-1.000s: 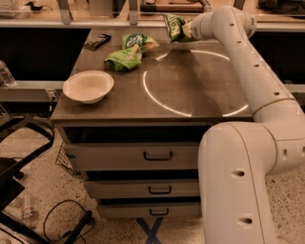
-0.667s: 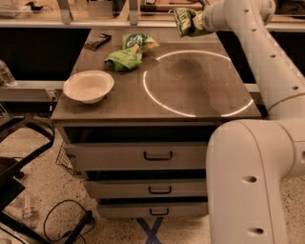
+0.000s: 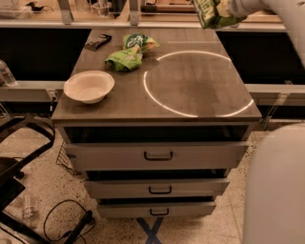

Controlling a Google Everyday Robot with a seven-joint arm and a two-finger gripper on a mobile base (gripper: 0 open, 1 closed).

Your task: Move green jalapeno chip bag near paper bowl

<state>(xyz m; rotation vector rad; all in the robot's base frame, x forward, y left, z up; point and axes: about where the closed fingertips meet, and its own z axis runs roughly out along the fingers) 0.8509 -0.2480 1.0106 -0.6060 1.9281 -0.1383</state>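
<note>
The green jalapeno chip bag is glossy green with white lettering and hangs in the air above the table's far right corner, partly cut off by the top edge of the view. My gripper is at the top right, shut on the bag's right side; most of it is out of view. The paper bowl, cream-white and shallow, sits on the table's front left part, far from the bag.
A rounded bright-green bag and a small green bag with a white-and-yellow label lie at the back left. A dark packet lies to the left of them. The cabinet drawers stand slightly open. A black chair is at left.
The arm has raised the jalapeno chip bag and carried it to the right, up toward the top edge of the view. The bowl and the other bags have not moved.
</note>
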